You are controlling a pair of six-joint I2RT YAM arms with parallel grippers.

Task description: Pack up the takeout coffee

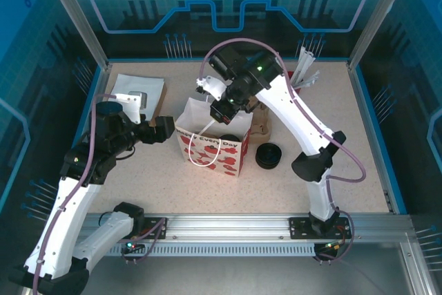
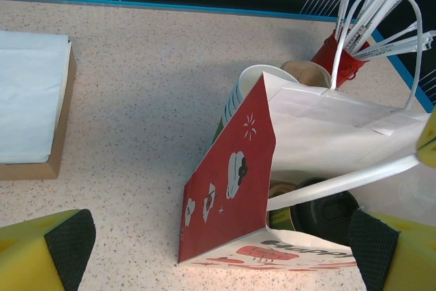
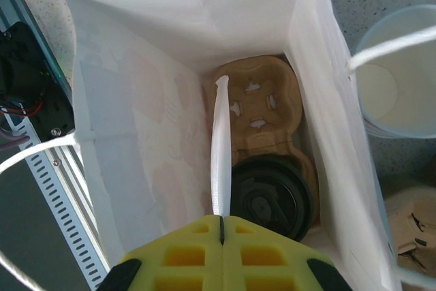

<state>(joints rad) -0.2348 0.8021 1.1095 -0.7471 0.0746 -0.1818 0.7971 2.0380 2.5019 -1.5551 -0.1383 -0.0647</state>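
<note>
**Paper bag on worktop, one coffee loaded**

We list the speckled worktop first. At its middle stands a red-and-white paper bag, upright with its mouth open. Well apart to its left lies a shallow brown box topped with white sheets. On the bag's floor we find a cardboard cup carrier. The takeout coffee, black lid on, sits in one pocket of the carrier. A stack of lidless cups stands just outside one bag wall. A stack of black lids sits on the worktop to the bag's right. The right tool is clamped tight on a white paper-wrapped straw over the bag's mouth. The left tool is spread wide and holds nothing, near the bag's left side.
</note>
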